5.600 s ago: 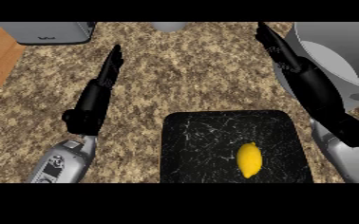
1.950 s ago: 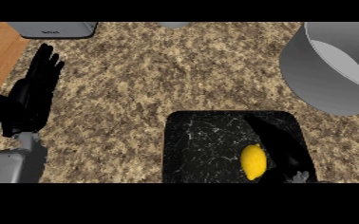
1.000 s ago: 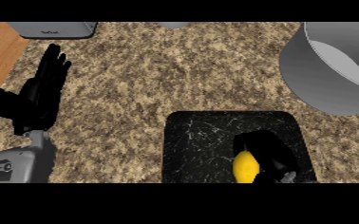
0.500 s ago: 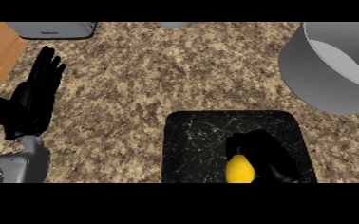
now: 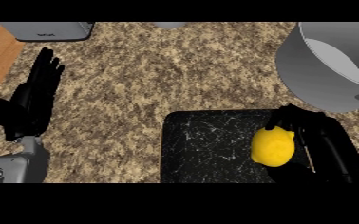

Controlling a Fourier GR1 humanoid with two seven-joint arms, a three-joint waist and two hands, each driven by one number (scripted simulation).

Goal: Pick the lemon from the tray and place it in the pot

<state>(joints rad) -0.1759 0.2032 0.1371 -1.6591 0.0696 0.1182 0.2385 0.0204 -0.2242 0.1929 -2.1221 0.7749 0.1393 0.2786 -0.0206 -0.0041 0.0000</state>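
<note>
A yellow lemon (image 5: 273, 145) shows over the right side of the black marbled tray (image 5: 203, 144) at the lower middle. My right hand (image 5: 319, 140) curls round the lemon from the right, its fingers wrapped over the top edge. The grey pot (image 5: 324, 66) stands at the upper right, just beyond the tray's far corner, its opening facing up. My left hand (image 5: 35, 97) rests open at the left edge with its fingers straight and pointing up, holding nothing.
A grey appliance (image 5: 49, 30) sits at the top left and a small grey object (image 5: 170, 25) at the top middle. A wooden strip (image 5: 7, 50) borders the speckled counter on the far left.
My right hand came down onto the tray and closed round the lemon; hand and lemon have now moved slightly up and to the right. The left hand withdrew to the left edge.
</note>
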